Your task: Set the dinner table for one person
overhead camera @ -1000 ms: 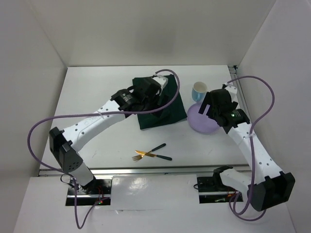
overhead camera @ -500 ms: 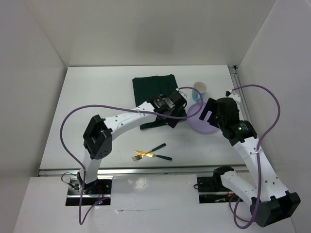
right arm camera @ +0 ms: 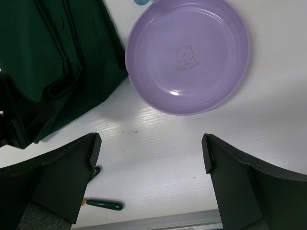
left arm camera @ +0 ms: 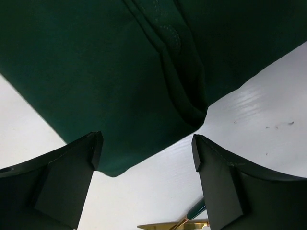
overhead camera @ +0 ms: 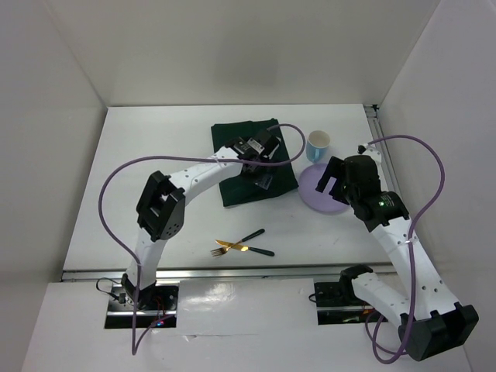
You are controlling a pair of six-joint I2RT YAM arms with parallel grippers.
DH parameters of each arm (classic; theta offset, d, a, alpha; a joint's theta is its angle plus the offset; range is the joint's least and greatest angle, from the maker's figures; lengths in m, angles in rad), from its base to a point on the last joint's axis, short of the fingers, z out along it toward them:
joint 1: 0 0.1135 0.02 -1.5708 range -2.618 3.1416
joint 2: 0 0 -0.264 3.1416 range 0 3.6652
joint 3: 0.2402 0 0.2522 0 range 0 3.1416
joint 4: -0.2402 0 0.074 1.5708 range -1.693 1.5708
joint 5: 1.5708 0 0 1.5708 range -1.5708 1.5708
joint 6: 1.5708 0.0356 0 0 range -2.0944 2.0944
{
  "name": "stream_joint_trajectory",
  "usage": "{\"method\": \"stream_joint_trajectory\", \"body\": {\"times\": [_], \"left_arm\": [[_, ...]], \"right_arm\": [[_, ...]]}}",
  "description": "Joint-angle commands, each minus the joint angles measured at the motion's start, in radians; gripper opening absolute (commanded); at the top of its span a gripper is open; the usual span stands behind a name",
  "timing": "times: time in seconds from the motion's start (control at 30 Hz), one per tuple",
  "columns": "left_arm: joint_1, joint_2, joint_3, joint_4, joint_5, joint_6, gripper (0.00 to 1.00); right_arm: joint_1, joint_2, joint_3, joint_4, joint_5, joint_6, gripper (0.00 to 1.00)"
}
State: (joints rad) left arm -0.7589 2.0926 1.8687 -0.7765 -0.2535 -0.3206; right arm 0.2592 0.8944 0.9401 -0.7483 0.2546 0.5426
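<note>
The white dinner table [overhead camera: 155, 155] carries a dark green cloth mat [overhead camera: 232, 167] at its centre, with a raised fold near its right edge [left arm camera: 177, 76]. My left gripper [overhead camera: 262, 178] hovers over the mat's near edge, open and empty [left arm camera: 146, 143]. A purple plate [overhead camera: 319, 198] lies just right of the mat and also shows in the right wrist view [right arm camera: 187, 52]. My right gripper [overhead camera: 329, 177] is open and empty above the plate's near side [right arm camera: 151, 143]. A gold fork and knife with green handles [overhead camera: 244, 246] lie crossed near the front edge.
A light blue mug [overhead camera: 318, 145] stands behind the plate. A metal rail [overhead camera: 232, 271] runs along the table's near edge. White walls close in the left, back and right sides. One green cutlery handle [right arm camera: 103, 205] lies near the rail.
My left arm has swung its elbow in, and its gripper has drawn back slightly over the mat's near side. The mat now lies spread out. My right gripper has barely shifted.
</note>
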Motion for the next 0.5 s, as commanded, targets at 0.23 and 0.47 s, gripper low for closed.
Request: {"method": "stream_joint_trajectory", "body": {"times": [0.23, 0.47], "left_arm": [[-0.002, 0.012, 0.053, 0.016, 0.189, 0.031, 0.96], [0.027, 0.11, 0.126, -0.033, 0.131, 0.009, 0.84]], "right_arm": [[-0.006, 0.0, 0.012, 0.001, -0.008, 0.011, 1.0], [-0.006, 0.011, 0.012, 0.01, -0.017, 0.011, 1.0]]}}
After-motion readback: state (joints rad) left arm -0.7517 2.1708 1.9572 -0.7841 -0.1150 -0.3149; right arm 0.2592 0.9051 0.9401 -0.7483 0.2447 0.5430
